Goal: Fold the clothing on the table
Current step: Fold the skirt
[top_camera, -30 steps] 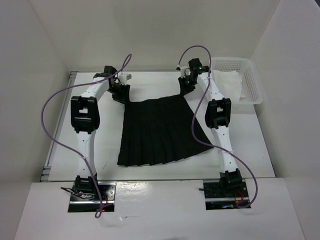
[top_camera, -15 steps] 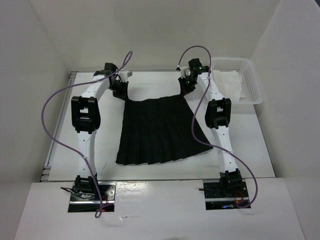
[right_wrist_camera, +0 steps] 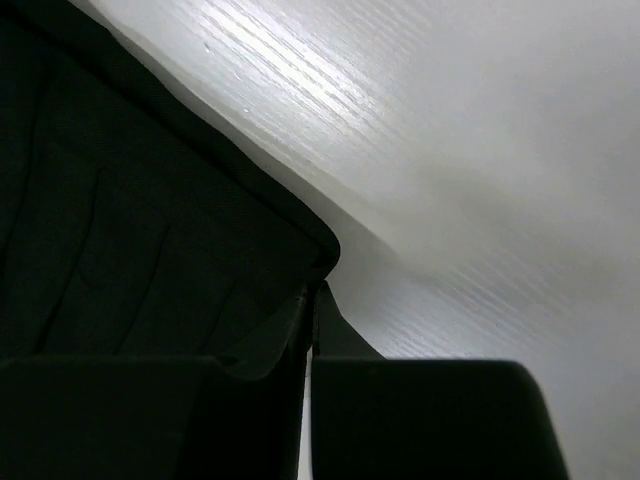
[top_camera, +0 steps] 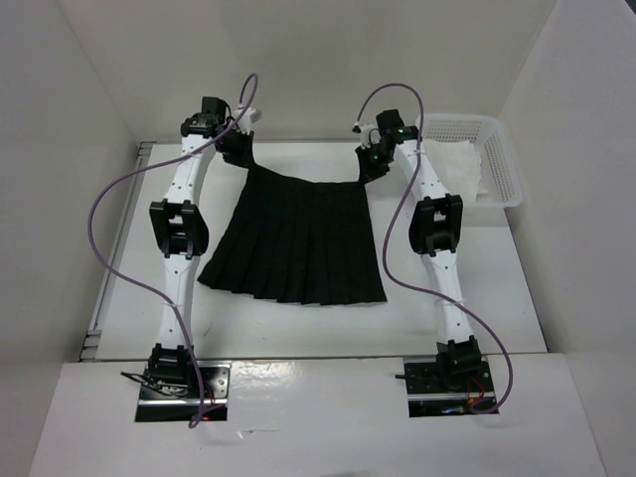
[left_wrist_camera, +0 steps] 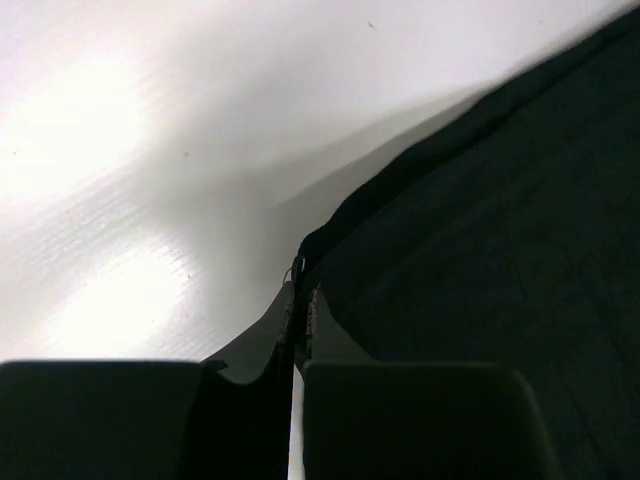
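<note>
- We've got the black pleated skirt [top_camera: 298,243] laid out around the middle of the table [top_camera: 497,288]. The waistband is at the far side and the wide hem fans out toward the arm bases.
- Left gripper [top_camera: 240,156] is pinched tight on the waistband's left corner. In its wrist view we see the fingers squeezed together on the black fabric edge.
- Right gripper [top_camera: 366,171], same deal on the right corner, jaws clamped onto the cloth.
- Far right there's a white basket [top_camera: 509,159] with a white cloth [top_camera: 457,169] inside, apart from the skirt.
</note>
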`<state>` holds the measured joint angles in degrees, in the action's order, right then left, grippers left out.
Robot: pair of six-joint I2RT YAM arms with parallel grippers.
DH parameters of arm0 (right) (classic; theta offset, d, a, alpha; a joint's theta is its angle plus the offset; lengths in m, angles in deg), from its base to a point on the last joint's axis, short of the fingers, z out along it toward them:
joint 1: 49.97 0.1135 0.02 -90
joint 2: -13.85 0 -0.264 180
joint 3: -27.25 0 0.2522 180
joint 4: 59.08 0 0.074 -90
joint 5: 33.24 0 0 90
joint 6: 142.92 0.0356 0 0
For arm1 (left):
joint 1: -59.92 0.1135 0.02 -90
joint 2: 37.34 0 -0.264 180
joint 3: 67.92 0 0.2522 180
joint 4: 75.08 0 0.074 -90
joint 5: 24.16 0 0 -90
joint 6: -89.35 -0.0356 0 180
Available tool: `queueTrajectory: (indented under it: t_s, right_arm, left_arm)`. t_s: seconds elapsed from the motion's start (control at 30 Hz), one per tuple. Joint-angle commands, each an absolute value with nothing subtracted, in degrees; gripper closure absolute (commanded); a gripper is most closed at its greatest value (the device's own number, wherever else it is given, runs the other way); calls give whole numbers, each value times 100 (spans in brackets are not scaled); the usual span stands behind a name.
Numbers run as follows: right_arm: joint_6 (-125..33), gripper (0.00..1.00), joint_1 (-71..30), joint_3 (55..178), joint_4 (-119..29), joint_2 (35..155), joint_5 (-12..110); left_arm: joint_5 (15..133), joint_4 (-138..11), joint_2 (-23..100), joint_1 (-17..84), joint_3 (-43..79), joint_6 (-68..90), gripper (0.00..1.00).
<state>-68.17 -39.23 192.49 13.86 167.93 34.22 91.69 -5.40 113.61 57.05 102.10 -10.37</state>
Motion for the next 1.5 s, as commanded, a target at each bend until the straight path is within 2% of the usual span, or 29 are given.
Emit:
queueTrajectory:
  t_s: [0.0,0.5,1.0,1.23,1.47]
  right_arm:
    - [-6698,100,-3872,19499,1216,16046,3532]
    - [-6874,100,-3872,19034,1338,14770,3172]
    - [-7955,100,-3872,18998,2912,14358,2917]
    - [-8350,100,-3872,18164,2912,13602,2864]
    - [-8851,100,-3820,16530,2912,12715,2802]
  left_arm:
    - [9607,56,11331,5746,10483,-1278,100]
    - [10477,1304,9776,5746,10027,-2007,100]
    - [10425,1304,7921,5579,6793,-3483,100]
    - [10233,1304,7008,5518,5738,-3958,100]
    - [10047,1304,6418,5307,4929,-4091,100]
